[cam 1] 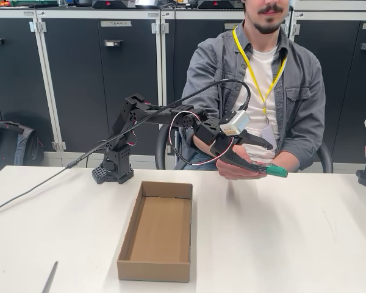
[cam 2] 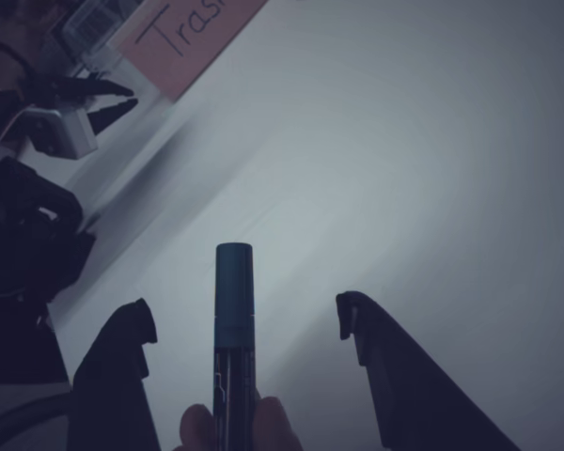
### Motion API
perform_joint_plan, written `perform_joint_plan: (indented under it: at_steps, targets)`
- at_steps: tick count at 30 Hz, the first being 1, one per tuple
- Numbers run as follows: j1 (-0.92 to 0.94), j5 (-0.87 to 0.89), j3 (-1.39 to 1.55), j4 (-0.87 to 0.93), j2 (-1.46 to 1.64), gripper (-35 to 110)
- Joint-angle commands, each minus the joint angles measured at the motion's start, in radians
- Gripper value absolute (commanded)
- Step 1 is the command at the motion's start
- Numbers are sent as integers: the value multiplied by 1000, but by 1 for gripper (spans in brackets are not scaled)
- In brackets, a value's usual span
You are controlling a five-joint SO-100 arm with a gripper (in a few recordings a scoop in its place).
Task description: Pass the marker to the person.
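The marker (cam 1: 274,171), dark-bodied with a green cap, is held between the fingertips of the person's (cam 1: 265,79) hand (cam 1: 235,171) just past the table's far edge. My gripper (cam 1: 267,160) reaches over that hand, jaws spread above and below the marker. In the wrist view the marker (cam 2: 233,324) stands between my two fingers without touching either. There the gripper (cam 2: 244,315) is open, and the person's fingertips (cam 2: 274,425) grip the marker's body at the bottom edge.
An open cardboard box (cam 1: 129,241) sits on the white table (cam 1: 280,244) in front of the arm's base (cam 1: 114,168). A thin grey stick (cam 1: 49,278) lies at the front left. A cable (cam 1: 30,190) trails left across the table. A pink sheet (cam 2: 183,38) shows in the wrist view.
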Motion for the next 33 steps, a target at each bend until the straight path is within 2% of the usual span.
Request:
perform_joint_plan:
  at_steps: [1,33]
  targets:
    - [6,-12,-5,-20,106,43]
    - [3,5,2,-37,109,43]
